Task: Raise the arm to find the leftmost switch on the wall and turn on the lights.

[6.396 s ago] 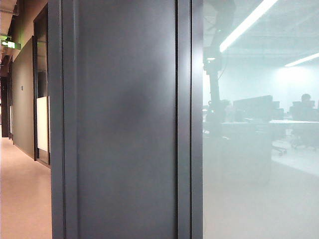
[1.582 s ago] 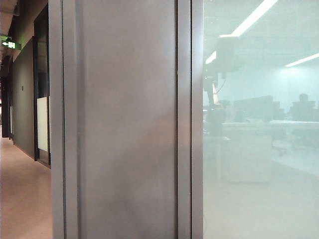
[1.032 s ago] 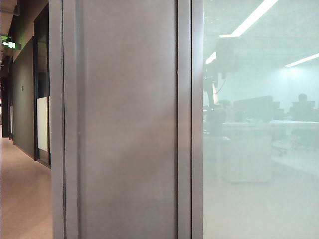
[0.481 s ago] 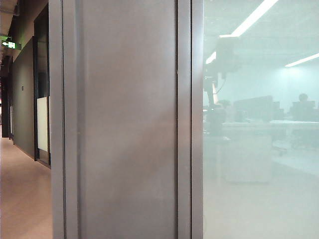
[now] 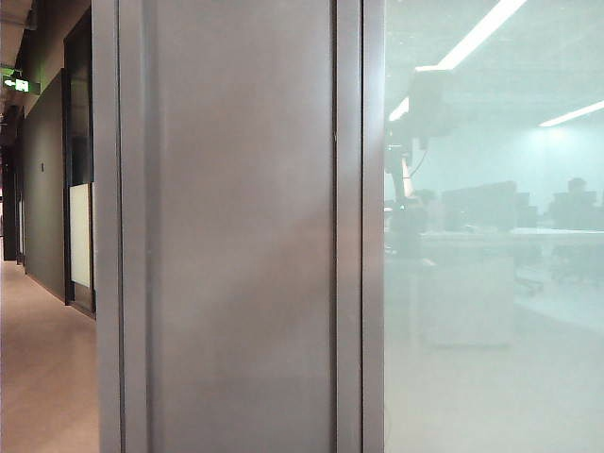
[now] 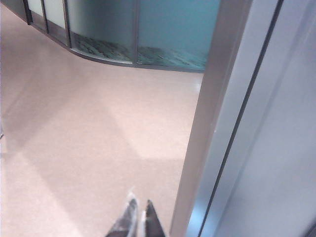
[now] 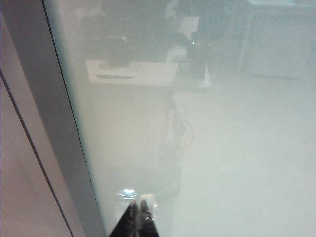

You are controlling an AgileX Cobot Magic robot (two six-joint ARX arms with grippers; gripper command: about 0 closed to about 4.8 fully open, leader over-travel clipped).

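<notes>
- Grey metal wall panel (image 5: 236, 236) fills the view; no switch shows.
- Hazy dark jointed arm (image 5: 408, 160) appears reflected in frosted glass (image 5: 491, 330); stiff, nothing to grasp.
- Left gripper (image 6: 139, 223) hangs above pinkish floor (image 6: 74, 138), tips pressed together.
- Right gripper (image 7: 139, 213) points at glass, tips together.

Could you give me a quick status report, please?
Left gripper shut, over bare floor. Right gripper shut, near frosted glass. Arm reflected. No switch in view.

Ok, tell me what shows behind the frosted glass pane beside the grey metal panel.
Behind the frosted glass pane: a seated person's silhouette, desks with dark monitors and ceiling light strips. No switch shows; the frosting blurs detail.
</notes>
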